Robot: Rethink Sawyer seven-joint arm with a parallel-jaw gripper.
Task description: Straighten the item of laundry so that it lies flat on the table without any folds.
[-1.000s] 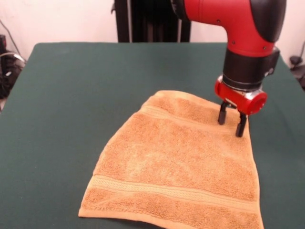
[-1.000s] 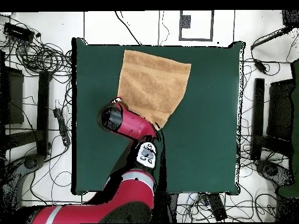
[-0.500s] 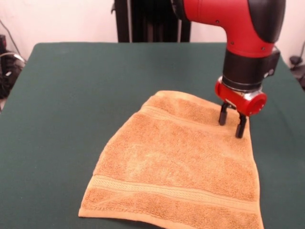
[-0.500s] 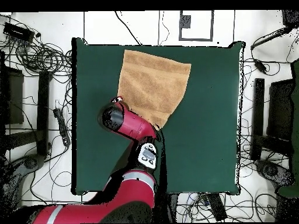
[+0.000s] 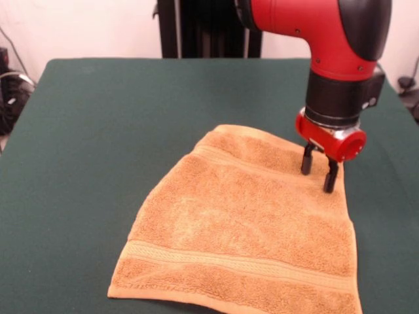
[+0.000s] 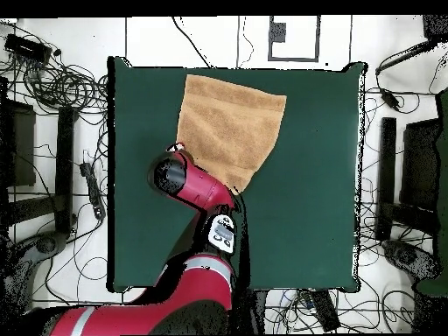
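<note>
Green felt counter fills my front view; the golden-orange towel lies spread across the lower centre, woven bands crossing its upper and lower ends. At centre right I see the red arm's gripper over the towel's upper right corner, jaws parted widely, holding nothing.

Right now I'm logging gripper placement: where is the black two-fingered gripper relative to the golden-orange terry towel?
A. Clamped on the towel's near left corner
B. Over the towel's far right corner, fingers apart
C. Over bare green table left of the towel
B: in the front view the black two-fingered gripper hangs with fingers apart over the far right corner of the golden-orange terry towel.
</note>
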